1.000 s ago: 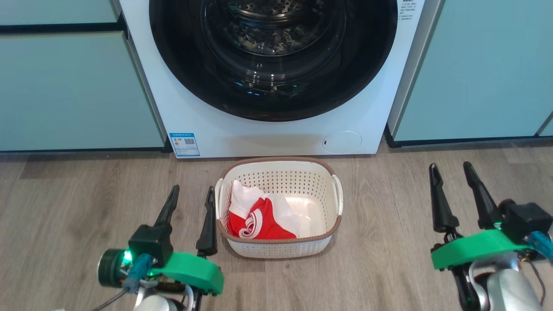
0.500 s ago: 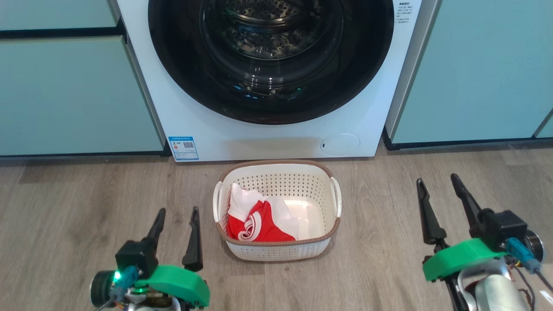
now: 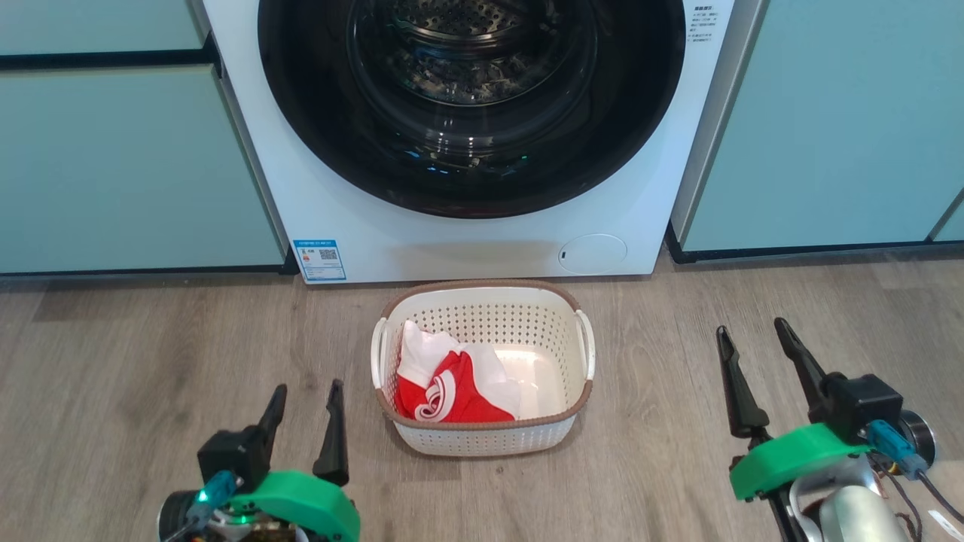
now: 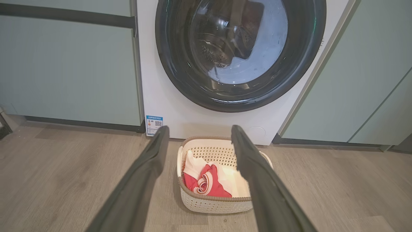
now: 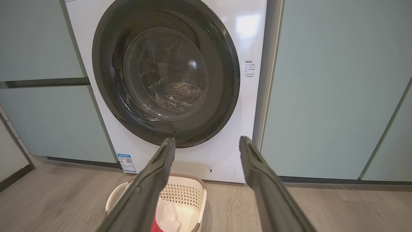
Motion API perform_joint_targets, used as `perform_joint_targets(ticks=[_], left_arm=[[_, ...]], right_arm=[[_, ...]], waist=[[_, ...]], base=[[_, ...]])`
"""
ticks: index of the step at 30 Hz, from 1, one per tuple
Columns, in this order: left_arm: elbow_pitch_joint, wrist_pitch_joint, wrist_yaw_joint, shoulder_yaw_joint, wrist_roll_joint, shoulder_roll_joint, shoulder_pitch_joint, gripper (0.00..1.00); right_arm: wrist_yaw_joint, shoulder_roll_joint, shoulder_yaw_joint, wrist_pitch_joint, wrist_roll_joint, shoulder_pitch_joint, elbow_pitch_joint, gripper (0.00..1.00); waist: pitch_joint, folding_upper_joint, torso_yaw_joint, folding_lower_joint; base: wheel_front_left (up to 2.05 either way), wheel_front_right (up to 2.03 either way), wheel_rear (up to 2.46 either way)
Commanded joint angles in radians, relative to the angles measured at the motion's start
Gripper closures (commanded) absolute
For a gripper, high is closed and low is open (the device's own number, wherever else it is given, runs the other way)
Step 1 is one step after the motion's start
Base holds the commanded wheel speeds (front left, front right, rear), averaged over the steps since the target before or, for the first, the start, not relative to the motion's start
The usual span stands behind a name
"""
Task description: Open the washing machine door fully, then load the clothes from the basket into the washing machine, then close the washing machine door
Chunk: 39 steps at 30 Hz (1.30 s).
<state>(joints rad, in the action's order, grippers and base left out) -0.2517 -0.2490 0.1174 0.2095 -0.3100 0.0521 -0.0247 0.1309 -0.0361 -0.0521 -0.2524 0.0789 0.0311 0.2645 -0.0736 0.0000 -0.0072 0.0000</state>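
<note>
The white washing machine stands straight ahead with its round black-rimmed door shut; the door also faces both wrist cameras. On the floor in front of it sits the cream basket, and red and white clothes lie bunched in its left half. My left gripper hovers open just left of the basket, with nothing between its fingers. My right gripper is open and empty well to the basket's right. In the left wrist view, the basket and clothes sit between the fingers.
Pale teal cabinets flank the machine on both sides. A blue energy sticker and a round filter cover sit low on its front. Wood floor spreads around the basket and under both grippers.
Both grippers have drawn back toward me, lower in the head view, still open. The head camera has tilted slightly. The basket, the clothes and the door have not moved.
</note>
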Motion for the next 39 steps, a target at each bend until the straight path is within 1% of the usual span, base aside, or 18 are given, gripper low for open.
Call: perform_joint_targets(ticks=[1,8,13,16,20,24,28,34,39], left_arm=[[0.027,-0.013,0.004,-0.04,0.006,-0.002,0.052,0.0],[0.028,-0.013,0.006,-0.043,0.013,-0.002,0.049,0.0],[0.046,-0.013,-0.019,-0.043,0.015,-0.002,0.047,0.0],[0.05,-0.013,-0.025,-0.049,0.015,-0.002,0.043,0.0],[0.051,-0.013,-0.029,-0.05,0.011,-0.002,0.041,0.0],[0.055,-0.013,-0.035,-0.042,0.041,-0.002,0.042,0.0],[0.059,-0.013,-0.034,-0.043,0.029,-0.002,0.038,0.0],[0.061,-0.013,-0.044,-0.041,0.017,-0.002,0.038,0.0],[0.063,-0.013,-0.046,-0.041,0.021,-0.002,0.034,0.0]], right_arm=[[0.0,-0.014,0.032,-0.009,-0.008,0.051,-0.03,0.0],[0.0,-0.014,0.031,-0.009,-0.013,0.052,-0.035,0.0],[0.0,-0.014,0.028,-0.009,-0.014,0.052,-0.037,0.0],[0.0,-0.014,0.026,-0.009,-0.012,0.053,-0.038,0.0],[0.0,-0.014,0.023,-0.009,-0.01,0.053,-0.038,0.0],[0.0,-0.014,0.022,-0.009,-0.008,0.052,-0.037,0.0],[0.0,-0.014,0.021,-0.009,-0.006,0.053,-0.037,0.0],[0.0,-0.014,0.022,-0.009,-0.007,0.054,-0.036,0.0],[0.0,-0.014,0.022,-0.009,-0.007,0.054,-0.035,0.0]], waist=[[0.0,0.0,0.0,0.0],[0.0,0.0,-0.002,0.0],[0.0,0.0,-0.002,0.0],[0.001,0.0,-0.003,0.0],[0.0,0.0,-0.003,0.0],[0.001,0.0,-0.003,0.0],[0.001,0.0,-0.003,0.0],[0.002,0.0,-0.004,0.0],[0.002,0.0,-0.004,0.0]], base=[[0.0,0.0,0.0],[0.0,0.0,0.0],[0.0,0.0,0.0],[0.0,0.0,0.0],[0.0,0.0,0.0],[0.0,0.0,0.0],[0.0,0.0,0.0],[0.0,0.0,0.0],[0.42,0.42,-0.84]])
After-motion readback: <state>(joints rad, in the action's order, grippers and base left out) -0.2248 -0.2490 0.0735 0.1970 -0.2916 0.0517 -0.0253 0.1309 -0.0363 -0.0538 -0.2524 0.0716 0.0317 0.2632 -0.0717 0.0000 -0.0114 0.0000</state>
